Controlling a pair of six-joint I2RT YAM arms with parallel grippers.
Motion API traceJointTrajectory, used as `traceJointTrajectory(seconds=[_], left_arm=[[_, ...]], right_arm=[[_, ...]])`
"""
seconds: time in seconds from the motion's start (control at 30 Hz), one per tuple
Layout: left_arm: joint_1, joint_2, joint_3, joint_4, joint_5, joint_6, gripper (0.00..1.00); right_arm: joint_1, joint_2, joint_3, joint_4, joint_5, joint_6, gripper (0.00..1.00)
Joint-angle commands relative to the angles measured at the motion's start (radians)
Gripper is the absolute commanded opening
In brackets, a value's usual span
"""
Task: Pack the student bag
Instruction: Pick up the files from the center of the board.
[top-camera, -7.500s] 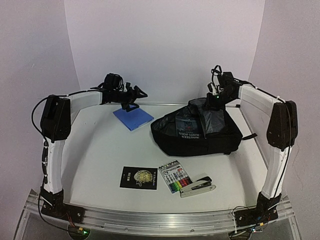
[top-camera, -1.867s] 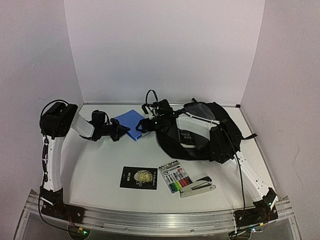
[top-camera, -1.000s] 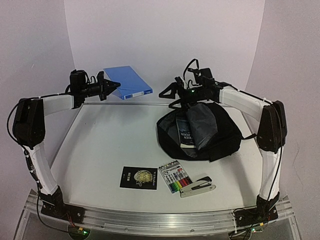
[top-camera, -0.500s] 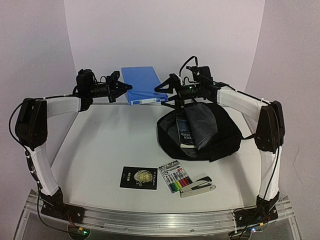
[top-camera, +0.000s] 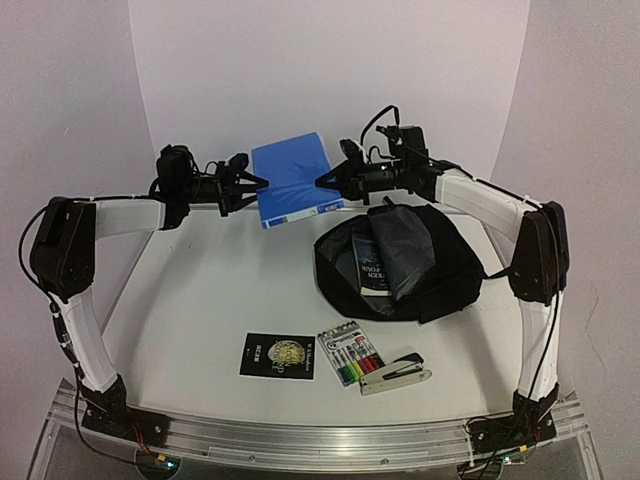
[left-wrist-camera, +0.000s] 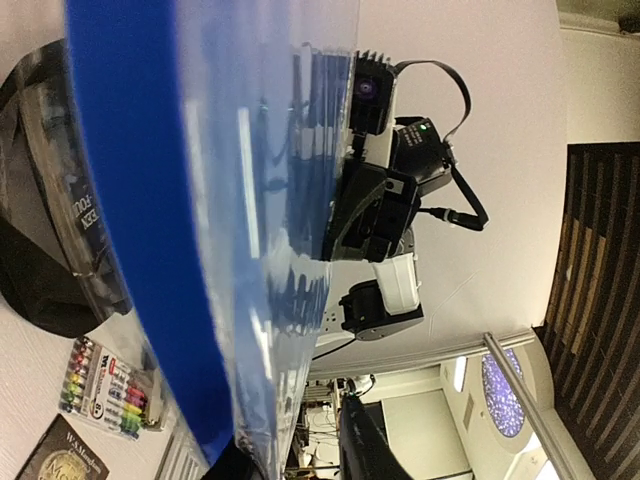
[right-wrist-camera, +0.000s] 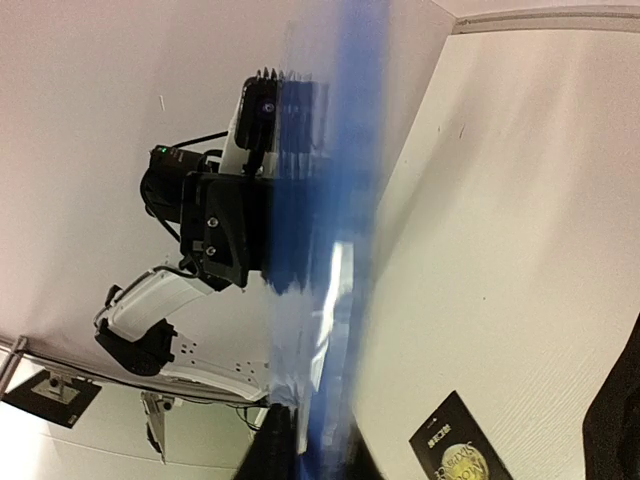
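- The student bag lies on the right half of the table. It is open, showing grey lining and a printed book inside.
- A blue book hangs in the air just left of and above the bag, tilted, clear of the table.
- The left gripper is open at the blue book's left edge, letting go of it. The right gripper is clamped on its right edge.
- Near the front of the table lie a black booklet with a gold emblem, a marker pack and a stapler, the marker pack close to the bag.
- Both wrist views show the blue book's clear, glossy cover, with the other arm's wrist behind it.
- The right wrist view shows the blue book edge-on and blurred.
- Half a second ago the right gripper stood wide open beside the blue book; it has now closed on it.
- A second ago the left gripper alone held the blue book, further left. Several seconds ago it lay on the table at the back left.
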Motion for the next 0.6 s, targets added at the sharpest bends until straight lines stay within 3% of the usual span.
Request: traceJointTrajectory(seconds=[0.0,0.17,0.27,0.43,0.57], left_arm=[[0.002,-0.093,0.057,-0.233,-0.037,0.182,0.38],[0.049,-0.173,0.031,-0.476,-0.140,0.343,0.63],[0.057,-0.191,-0.003,-0.600,-0.184,0.431,0.71],[0.052,-0.149,-0.013,-0.512,-0.153,0.390,0.74],[0.039,-0.100,-0.010,-0.278,-0.097,0.249,0.72]], right_arm=[[-0.010,-0.039,0.036,0.062,-0.004,0.009,0.00],[-0.030,-0.056,0.030,0.067,0.008,0.010,0.00],[-0.032,-0.061,0.030,0.077,-0.001,0.015,0.00],[-0.031,-0.070,-0.002,0.119,-0.024,0.057,0.00],[-0.024,-0.081,-0.044,0.143,-0.036,0.089,0.00]])
